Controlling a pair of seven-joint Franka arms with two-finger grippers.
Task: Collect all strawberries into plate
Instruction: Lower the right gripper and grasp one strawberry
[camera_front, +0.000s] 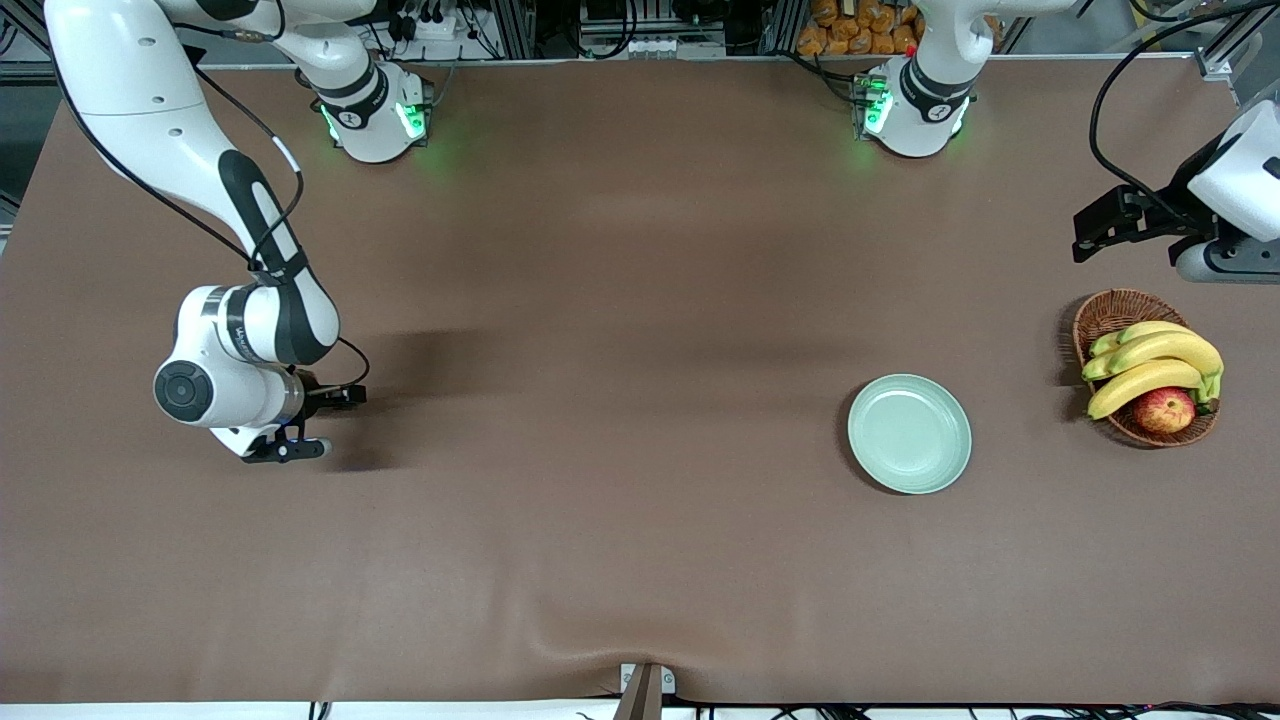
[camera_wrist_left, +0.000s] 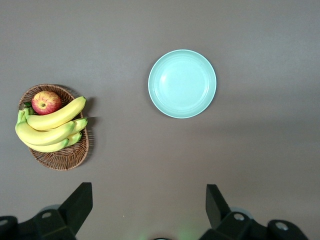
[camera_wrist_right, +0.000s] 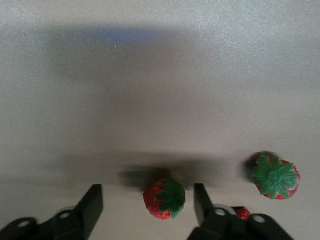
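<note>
My right gripper (camera_front: 297, 448) hangs low over the table at the right arm's end, open. In the right wrist view, one strawberry (camera_wrist_right: 164, 199) lies on the table between its open fingers (camera_wrist_right: 148, 190), untouched. A second strawberry (camera_wrist_right: 275, 177) lies beside it, outside the fingers. A third strawberry (camera_wrist_right: 242, 213) peeks out from under one finger. The front view hides all three under the right hand. The mint-green plate (camera_front: 909, 433) sits empty toward the left arm's end and also shows in the left wrist view (camera_wrist_left: 182, 83). My left gripper (camera_front: 1100, 228) waits open (camera_wrist_left: 149, 187) high above the table near the basket.
A brown wicker basket (camera_front: 1112, 312) with bananas (camera_front: 1150, 365) and a red-yellow apple (camera_front: 1164, 409) stands beside the plate, at the left arm's end. It also shows in the left wrist view (camera_wrist_left: 62, 157). Brown table cover (camera_front: 600, 400) stretches between the strawberries and the plate.
</note>
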